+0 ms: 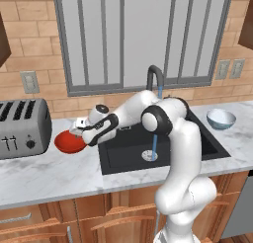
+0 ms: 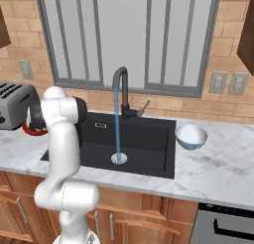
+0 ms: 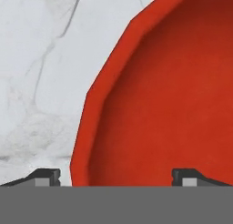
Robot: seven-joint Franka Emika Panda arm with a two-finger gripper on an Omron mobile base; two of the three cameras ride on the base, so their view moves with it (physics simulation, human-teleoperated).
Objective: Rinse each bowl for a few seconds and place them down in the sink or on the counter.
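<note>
Toaster (image 1: 22, 128): stood on the counter (image 1: 44, 175) at the far left, at about 9 o'clock from the red bowl, close beside it.
Red bowl (image 1: 69, 142): sat upright on the counter between the toaster and the sink, its rim just short of the sink's left edge; seen from the hand, its left rim (image 3: 98, 109) lay between the two fingertips.
End effector (image 1: 78, 130): hung low over the red bowl's right rim, at about 2 o'clock from the bowl's centre; jaws spread wide, one fingertip (image 3: 45, 176) outside the rim over bare marble, the other inside the bowl; whether either tip touched the bowl could not be told.
Arm: reached from the base in front of the cabinets, bent left across the sink's back-left part.
Sink (image 1: 207, 143): black basin set in the counter, silver drain (image 2: 118, 158) near its middle.
Faucet (image 2: 121, 91): dark arch at the basin's back edge, at 12 o'clock from the drain; a thin blue stream (image 2: 117, 124) fell straight onto the drain.
Pale bowl (image 2: 191, 137): upright on the counter just beside the sink's right edge, at about 3 o'clock from the drain, well apart from the end effector.
</note>
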